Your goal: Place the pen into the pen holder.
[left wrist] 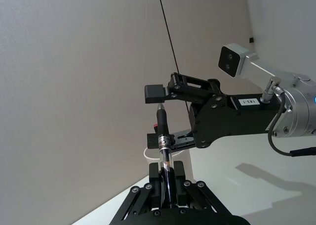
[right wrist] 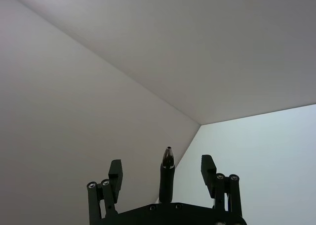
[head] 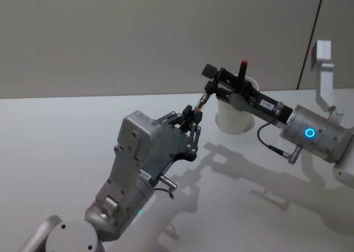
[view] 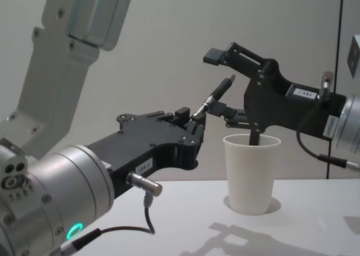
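Observation:
My left gripper [head: 193,115] is shut on the lower part of the dark pen [head: 200,102], holding it tilted up above the table. The pen's tip [right wrist: 168,159] sits between the spread fingers of my right gripper [head: 210,78], which is open and apart from it. In the left wrist view the pen [left wrist: 163,138] rises from my left fingers [left wrist: 157,174] toward the right gripper [left wrist: 155,115]. The pen holder [view: 251,174], a white paper cup, stands on the table just behind and below the right gripper [view: 219,81]. A dark stick with a red top [head: 243,68] stands in it.
The white table [head: 66,141] stretches out to the left and front of the cup. A grey wall rises behind it. A white camera unit is mounted on my right arm's wrist, and a cable [head: 274,147] loops under the right wrist.

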